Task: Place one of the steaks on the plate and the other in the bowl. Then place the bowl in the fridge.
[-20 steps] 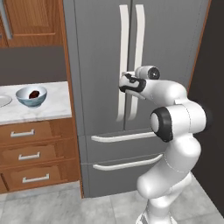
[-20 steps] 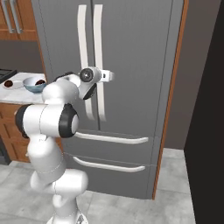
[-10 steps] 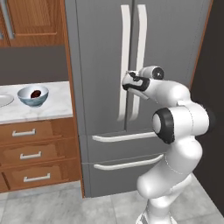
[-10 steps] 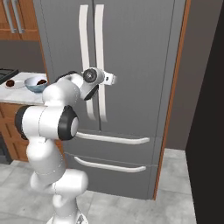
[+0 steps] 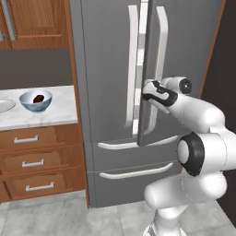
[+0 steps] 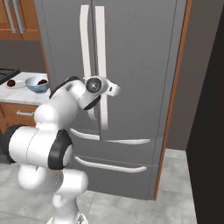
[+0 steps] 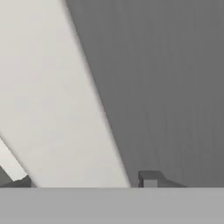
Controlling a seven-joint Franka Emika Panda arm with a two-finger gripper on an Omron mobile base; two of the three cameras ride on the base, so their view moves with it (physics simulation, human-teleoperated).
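Kitchen, marble counter (image 5: 60, 110) left of fridge (image 5: 106, 69). Bowl (image 5: 36, 100) on counter, 1 steak (image 5: 38, 98) inside; plate (image 6: 15, 84) beside it holds other steak (image 6: 11, 82). Both placements look done. Gripper (image 5: 146, 91) at right door's handle (image 5: 156, 69), fingers spread around it. Door slightly ajar; left: open fully, carry bowl in.

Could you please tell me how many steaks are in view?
2 steaks: one lies in the bowl, the other on the plate beside it.
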